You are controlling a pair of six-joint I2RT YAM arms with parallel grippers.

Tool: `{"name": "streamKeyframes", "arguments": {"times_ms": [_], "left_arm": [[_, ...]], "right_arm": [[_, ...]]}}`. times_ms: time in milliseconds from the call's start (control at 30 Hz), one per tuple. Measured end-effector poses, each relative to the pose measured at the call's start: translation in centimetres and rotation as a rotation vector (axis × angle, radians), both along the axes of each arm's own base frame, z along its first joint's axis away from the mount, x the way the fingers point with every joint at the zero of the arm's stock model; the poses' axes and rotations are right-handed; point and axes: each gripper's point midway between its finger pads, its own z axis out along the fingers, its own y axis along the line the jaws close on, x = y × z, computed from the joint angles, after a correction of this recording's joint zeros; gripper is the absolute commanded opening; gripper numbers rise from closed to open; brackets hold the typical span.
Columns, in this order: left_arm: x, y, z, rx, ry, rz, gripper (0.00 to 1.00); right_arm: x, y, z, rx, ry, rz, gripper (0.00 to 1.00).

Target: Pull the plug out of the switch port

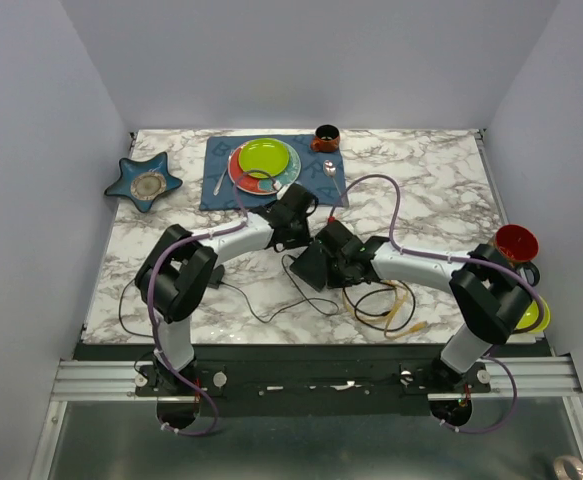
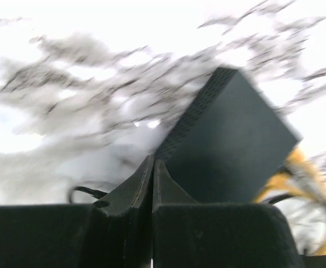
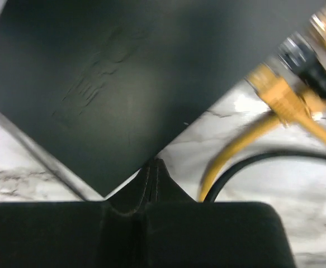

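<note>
1. Left edge. A blue star-shaped dish [image 1: 143, 182] lies by the far-left corner of the tabletop [image 1: 426, 170]. I read open marble between it and the near edge.

2. Far edge, left of middle. A blue mat [image 1: 217, 157] carries a round green plate [image 1: 264, 160]. A brown cup [image 1: 326, 137] stands at the mat's far-right corner.

3. Middle. The switch [image 1: 308, 267] lies flat near the middle of the tabletop, slightly toward the near edge, turned cornerwise to the edges. Both arms reach in over it, leaving little room between them.

4. Left gripper [image 2: 152, 166]. The fingers are pressed together along a thin seam with nothing visible between them. The tips sit just off a corner of the switch. The view is blurred, so I cannot tell whether they touch it.

5. Right gripper [image 3: 153, 167]. The fingers are likewise together, holding nothing. The tips point at a corner of the switch, at or just beside its edge.

6. Right of the switch. A yellow plug [image 3: 280, 95] sits at the switch's long edge, with a black plug [image 3: 303, 56] just beyond it. Blur prevents me from telling how deep either one is seated. A yellow cable [image 3: 230, 153] and a black cable [image 3: 263, 158] loop over the marble toward the near edge.

7. Right edge. A red bowl [image 1: 516, 242] stands midway along it. A yellow-green bowl [image 1: 537, 318] sits toward the near-right corner. Open marble lies in the far-right quarter.
</note>
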Motion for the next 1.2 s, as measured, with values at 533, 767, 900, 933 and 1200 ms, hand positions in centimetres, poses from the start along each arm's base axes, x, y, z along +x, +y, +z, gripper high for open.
{"name": "streamKeyframes", "arguments": {"times_ms": [533, 767, 900, 933, 1200], "left_arm": [[1.7, 4.1, 13.3, -0.104, -0.278, 0.168, 0.15], [-6.0, 1.7, 8.5, -0.116, -0.182, 0.067, 0.10], [-10.2, 1.8, 2.6, -0.055, -0.063, 0.026, 0.09], [-10.7, 1.8, 1.9, -0.050, -0.047, 0.018, 0.09], [-12.9, -1.9, -1.1, -0.059, 0.012, -0.075, 0.09]], "right_arm": [[6.1, 1.7, 18.9, 0.207, -0.411, -0.037, 0.01], [9.8, -4.9, 14.7, 0.086, -0.342, -0.213, 0.01], [9.2, -7.5, 9.2, -0.007, -0.225, -0.254, 0.01], [8.9, -8.0, 8.1, -0.025, -0.198, -0.263, 0.01], [7.2, -10.8, 2.8, -0.106, -0.074, -0.302, 0.01]]}}
